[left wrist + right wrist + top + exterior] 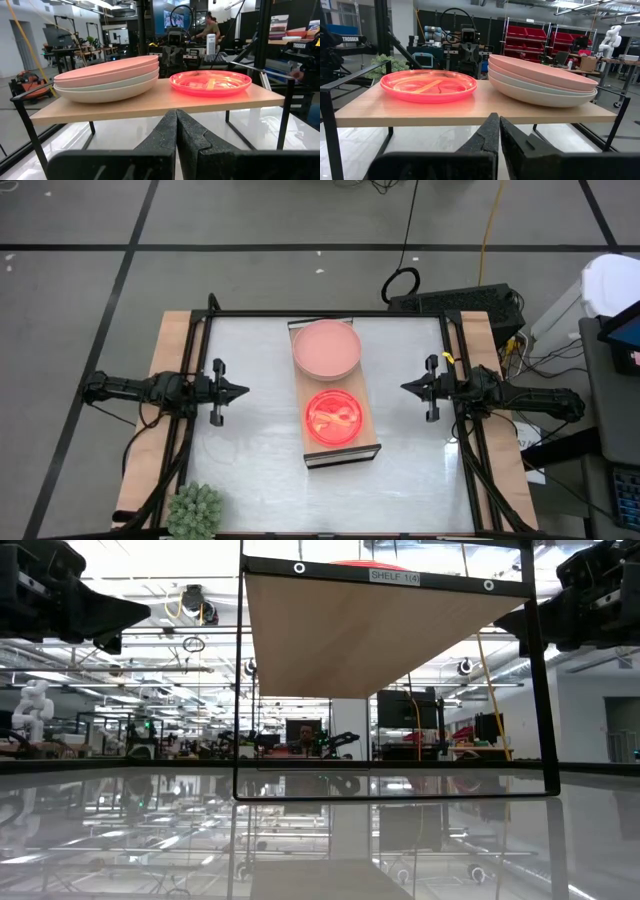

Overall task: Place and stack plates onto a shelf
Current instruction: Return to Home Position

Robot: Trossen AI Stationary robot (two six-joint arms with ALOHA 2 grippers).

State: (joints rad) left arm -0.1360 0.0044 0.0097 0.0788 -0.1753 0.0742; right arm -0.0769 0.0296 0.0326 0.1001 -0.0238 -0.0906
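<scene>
A stack of plates [326, 347] and a single red plate share the shelf [368, 392] over our glossy worktop [250, 470]; its label [394, 576] reads "SHELF 1/4"; left end effector [243, 391] and right end effector [405, 387] hang clenched.

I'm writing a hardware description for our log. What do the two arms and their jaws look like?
Both the left arm and the right arm are black, slim and jointed, with black cables trailing from them. Each ends in two dark, rough-textured, wedge-shaped jaws.
</scene>
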